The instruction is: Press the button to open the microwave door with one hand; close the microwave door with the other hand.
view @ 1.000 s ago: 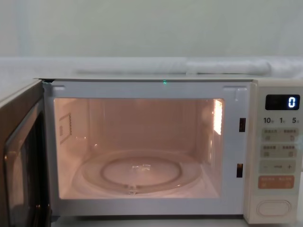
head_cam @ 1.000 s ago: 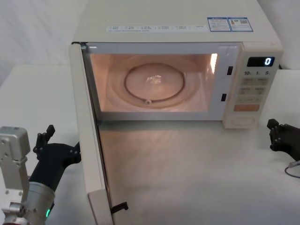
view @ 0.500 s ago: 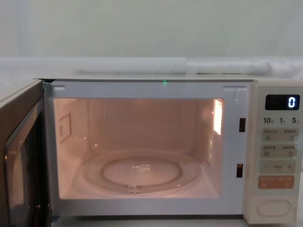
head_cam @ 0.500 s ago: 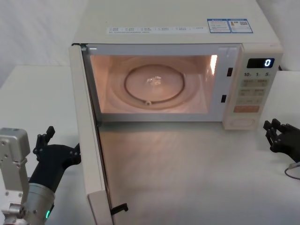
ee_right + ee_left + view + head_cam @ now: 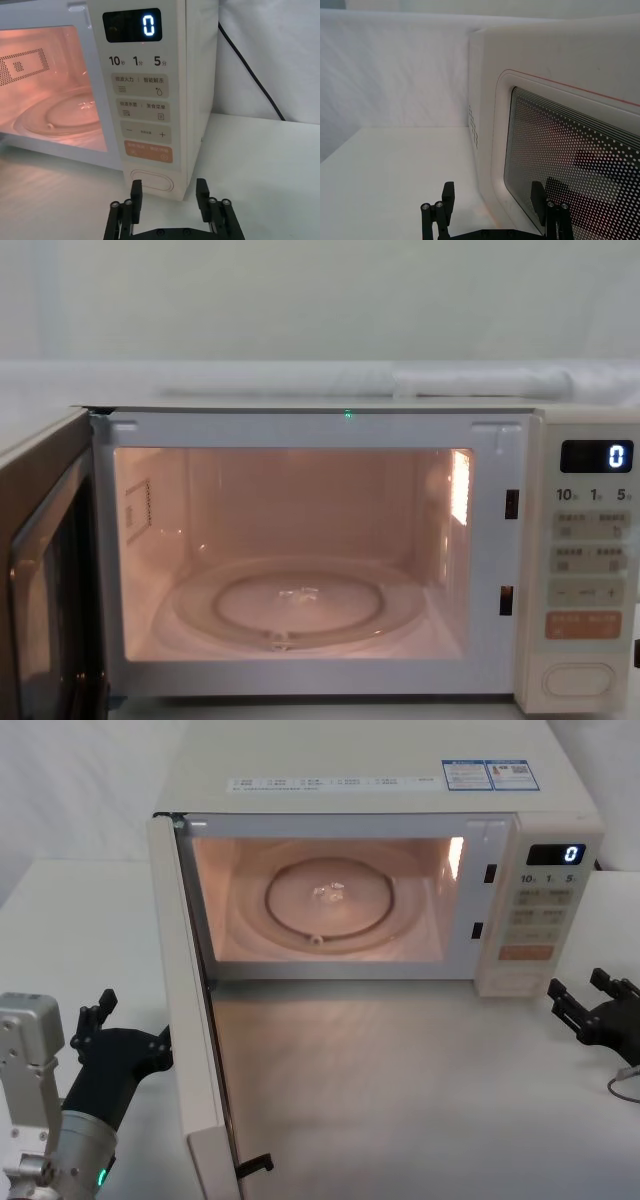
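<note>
The microwave door [image 5: 195,1050] stands swung wide open to the left, edge-on in the head view. Its dotted window [image 5: 570,170] faces my left gripper [image 5: 493,192]. That gripper [image 5: 130,1020] is open, low on the table just outside the door, not touching it. The lit cavity holds a glass turntable [image 5: 330,898]. The cream oval button [image 5: 151,180] sits at the bottom of the control panel [image 5: 590,570], under the orange key [image 5: 148,151]. My right gripper [image 5: 169,189] hovers open a little in front of the button [image 5: 517,982], holding nothing.
A thin cable loops from my right wrist beside the gripper [image 5: 582,992]. A black power cord [image 5: 250,75] runs down the wall behind the microwave. Bare table [image 5: 400,1100] stretches in front of the cavity.
My right gripper's fingers have spread from shut to open, and it has shifted slightly toward the panel. The left arm and the door have stayed still.
</note>
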Available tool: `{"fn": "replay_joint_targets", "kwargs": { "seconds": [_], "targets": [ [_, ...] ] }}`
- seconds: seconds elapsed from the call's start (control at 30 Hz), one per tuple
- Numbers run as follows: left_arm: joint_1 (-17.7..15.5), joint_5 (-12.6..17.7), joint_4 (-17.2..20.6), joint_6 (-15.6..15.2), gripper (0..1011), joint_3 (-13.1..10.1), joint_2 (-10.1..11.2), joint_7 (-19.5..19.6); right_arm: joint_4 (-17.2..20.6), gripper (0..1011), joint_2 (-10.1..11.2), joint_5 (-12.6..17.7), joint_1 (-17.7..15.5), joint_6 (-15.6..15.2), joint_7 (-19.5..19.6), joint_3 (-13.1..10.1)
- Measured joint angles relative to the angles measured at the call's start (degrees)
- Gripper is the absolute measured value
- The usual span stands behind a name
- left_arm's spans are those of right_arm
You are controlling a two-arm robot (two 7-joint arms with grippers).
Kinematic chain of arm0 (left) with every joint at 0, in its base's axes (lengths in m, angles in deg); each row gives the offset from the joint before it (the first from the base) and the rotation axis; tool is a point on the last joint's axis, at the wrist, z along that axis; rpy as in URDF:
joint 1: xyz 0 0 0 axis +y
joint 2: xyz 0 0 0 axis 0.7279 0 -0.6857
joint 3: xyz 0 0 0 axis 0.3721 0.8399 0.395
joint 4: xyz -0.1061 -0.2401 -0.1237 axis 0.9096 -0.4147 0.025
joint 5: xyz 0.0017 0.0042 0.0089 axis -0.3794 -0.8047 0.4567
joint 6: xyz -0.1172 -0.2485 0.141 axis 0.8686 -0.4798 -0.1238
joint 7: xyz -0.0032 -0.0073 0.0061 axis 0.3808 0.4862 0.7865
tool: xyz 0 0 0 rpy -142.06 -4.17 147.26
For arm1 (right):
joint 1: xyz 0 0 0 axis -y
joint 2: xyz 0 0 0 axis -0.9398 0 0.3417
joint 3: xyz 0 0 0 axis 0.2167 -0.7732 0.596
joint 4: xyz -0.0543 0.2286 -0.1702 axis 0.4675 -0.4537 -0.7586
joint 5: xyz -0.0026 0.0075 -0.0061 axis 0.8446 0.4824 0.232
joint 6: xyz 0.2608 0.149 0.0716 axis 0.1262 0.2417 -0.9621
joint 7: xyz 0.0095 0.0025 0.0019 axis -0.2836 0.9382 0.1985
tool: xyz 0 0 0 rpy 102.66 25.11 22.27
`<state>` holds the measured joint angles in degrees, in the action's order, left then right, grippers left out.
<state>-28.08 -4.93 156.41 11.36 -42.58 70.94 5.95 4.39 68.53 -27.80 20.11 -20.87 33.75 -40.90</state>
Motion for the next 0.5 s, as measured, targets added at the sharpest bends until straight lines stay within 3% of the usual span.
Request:
{"fn": "replay_joint_targets", "kwargs": {
  "seconds": [0.3, 0.5],
  "targets": [
    [0.0, 0.0, 0.0, 0.0, 1001, 0.0, 0.0, 0.0, 0.0, 945, 0.0, -0.1, 0.0, 0.0, 0.0, 0.0],
    [0.0, 0.0, 0.0, 0.0, 1001, 0.0, 0.0, 0.0, 0.0, 1002, 0.0, -0.1, 0.0, 0.0, 0.1, 0.0]
  ]
}}
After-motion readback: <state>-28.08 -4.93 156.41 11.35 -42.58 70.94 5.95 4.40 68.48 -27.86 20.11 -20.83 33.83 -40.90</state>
